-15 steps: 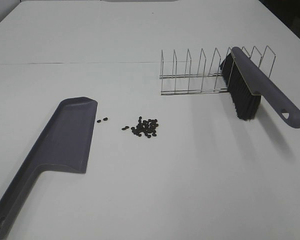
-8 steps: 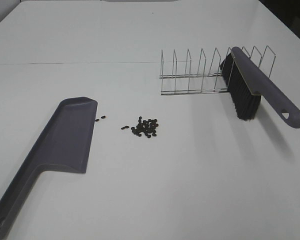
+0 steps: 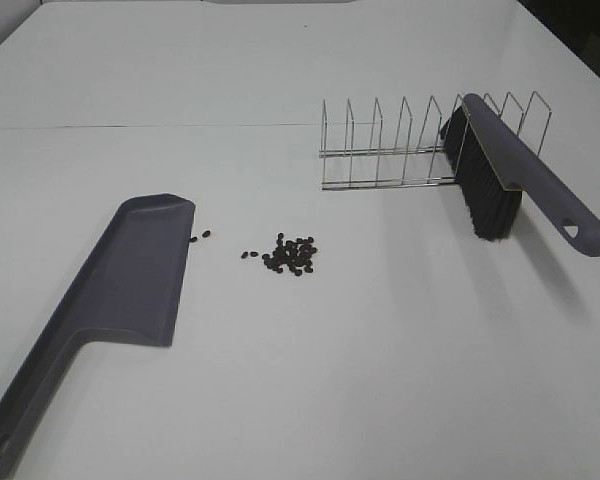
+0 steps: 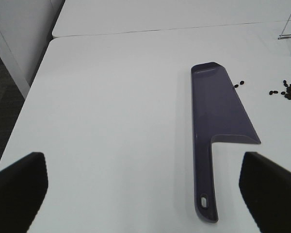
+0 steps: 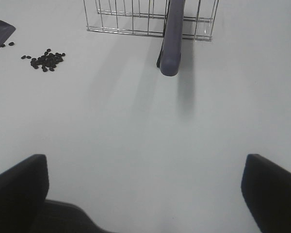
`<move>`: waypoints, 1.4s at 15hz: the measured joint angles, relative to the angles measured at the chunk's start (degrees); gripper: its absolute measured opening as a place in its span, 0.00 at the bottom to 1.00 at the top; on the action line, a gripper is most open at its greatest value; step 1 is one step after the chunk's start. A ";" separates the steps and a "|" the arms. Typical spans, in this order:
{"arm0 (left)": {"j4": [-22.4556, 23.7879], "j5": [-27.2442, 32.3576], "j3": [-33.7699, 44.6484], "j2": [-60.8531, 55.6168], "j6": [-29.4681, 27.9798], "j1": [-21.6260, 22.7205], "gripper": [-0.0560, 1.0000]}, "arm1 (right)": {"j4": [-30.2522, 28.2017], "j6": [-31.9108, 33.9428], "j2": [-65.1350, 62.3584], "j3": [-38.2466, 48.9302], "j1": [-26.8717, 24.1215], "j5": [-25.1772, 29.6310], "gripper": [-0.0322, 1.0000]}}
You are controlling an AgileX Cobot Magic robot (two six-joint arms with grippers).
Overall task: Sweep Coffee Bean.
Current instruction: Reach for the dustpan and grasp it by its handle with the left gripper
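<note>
SCENE STATUS, seen from beside the table (image 3: 360,380). Ref. landmark: dustpan (image 3: 130,280).

1. Dustpan: grey, lies flat on the white table, pan end away from the robot, handle toward it. Its open long edge faces the coffee beans (image 3: 291,256).

2. Coffee beans: main heap is a loose dark cluster on the bare table, near the dustpan's open edge but apart from it. A few beans trail off the heap on the dustpan side. Stray beans (image 3: 206,234), approx. two, lie just beside the open edge; contact w/ the lip can't be made out. No beans seen inside the pan.

3. Wire rack (image 3: 380,160): well apart from the dustpan, beyond the bean heap and further from the robot.

4. Brush (image 3: 495,170): rests tilted in the rack end furthest from the dustpan. Black bristles point down; grey handle juts out of the rack toward the robot, clear of the table, shadow beneath.

5. Left gripper (image 4: 143,162): fingers (image 4: 19,189) spread wide, pinching nothing. It sits above the table short of the dustpan handle tip, no contact.

6. Right gripper (image 5: 145,162): fingers spread wide, pinching nothing. It sits on the brush side, well apart from the dustpan, w/ the brush handle end ahead of it and not touched.
</note>
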 joint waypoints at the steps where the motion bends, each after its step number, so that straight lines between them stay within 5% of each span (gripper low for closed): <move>1: 0.00 0.00 0.00 0.00 -0.06 0.00 0.99 | 0.00 0.00 0.00 0.00 0.00 0.00 0.98; 8: 0.00 0.23 -0.40 2.23 -0.17 0.00 0.99 | 0.00 0.00 0.00 0.00 0.00 0.00 0.98; 13: 0.92 6.07 -6.76 24.87 0.11 0.00 0.99 | 0.23 0.00 0.00 0.00 0.00 0.00 0.98; 21: 1.03 2.58 -7.85 43.95 0.69 0.00 0.99 | 0.23 0.00 0.00 0.00 0.00 0.00 0.98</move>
